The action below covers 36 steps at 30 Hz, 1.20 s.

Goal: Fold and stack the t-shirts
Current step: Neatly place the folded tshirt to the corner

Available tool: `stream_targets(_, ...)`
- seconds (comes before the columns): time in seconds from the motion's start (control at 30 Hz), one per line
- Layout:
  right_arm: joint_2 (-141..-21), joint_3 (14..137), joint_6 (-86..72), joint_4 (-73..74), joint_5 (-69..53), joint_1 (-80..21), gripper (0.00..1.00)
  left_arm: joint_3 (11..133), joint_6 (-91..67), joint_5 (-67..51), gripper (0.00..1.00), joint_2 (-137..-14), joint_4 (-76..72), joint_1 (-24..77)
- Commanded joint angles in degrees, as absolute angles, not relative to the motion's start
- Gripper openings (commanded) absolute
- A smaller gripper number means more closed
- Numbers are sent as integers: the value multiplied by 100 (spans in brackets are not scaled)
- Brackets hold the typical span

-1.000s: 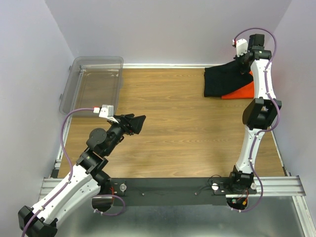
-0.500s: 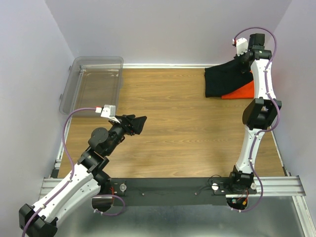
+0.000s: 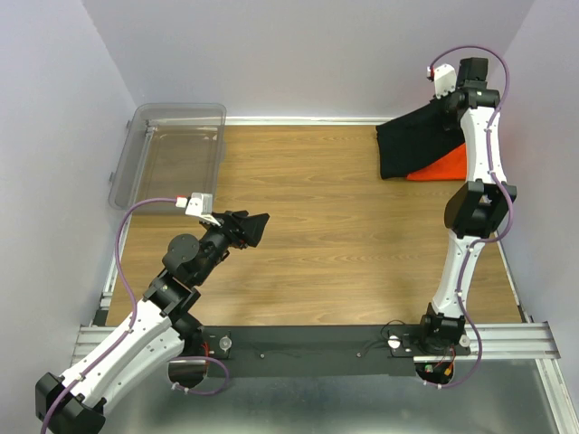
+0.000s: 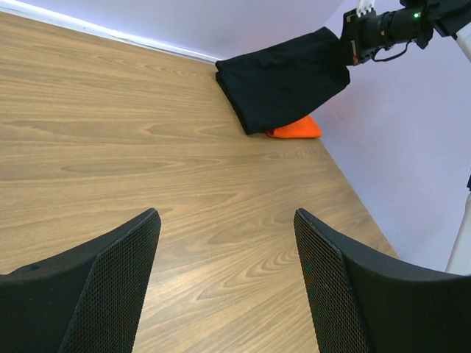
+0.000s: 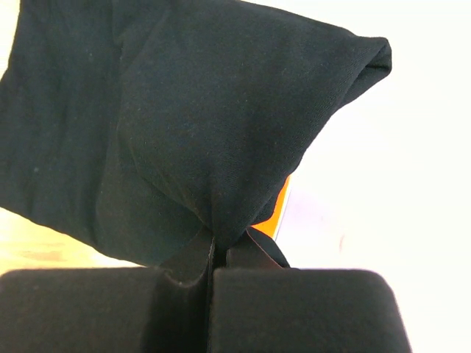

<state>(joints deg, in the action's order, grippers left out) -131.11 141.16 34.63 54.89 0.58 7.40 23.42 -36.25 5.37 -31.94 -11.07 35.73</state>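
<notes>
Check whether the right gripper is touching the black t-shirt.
Touching. The right wrist view shows the right gripper closed on a fold of the black t-shirt, with the cloth pinched in its shut jaws.

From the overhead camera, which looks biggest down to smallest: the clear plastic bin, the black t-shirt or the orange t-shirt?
1. clear plastic bin: largest.
2. black t-shirt: somewhat smaller.
3. orange t-shirt: smallest as seen, but it is mostly hidden under the black one, so its real size is unsure.
</notes>
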Motion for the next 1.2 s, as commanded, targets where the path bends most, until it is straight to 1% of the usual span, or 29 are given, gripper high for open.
stream_targets(0.0, -12674, 14186, 3577, 5177, 35, 598, 0, 2224, -3621, 457, 81, -3182, -1283, 3560)
stream_targets(0.3, -12507, 14124, 3489, 5177, -167, 396, 1, 2162, -3604, 510, 81, -3059, -1195, 3559)
stream_targets(0.63, -12454, 14168, 3551, 5168, 281, 352, 1, 2180, -3577, 483, 82, -3129, -1248, 3560)
stream_targets(1.17, -12559, 14203, 3762, 5106, 598, 404, 1, 2145, -3577, 475, 82, -3164, -1292, 3560)
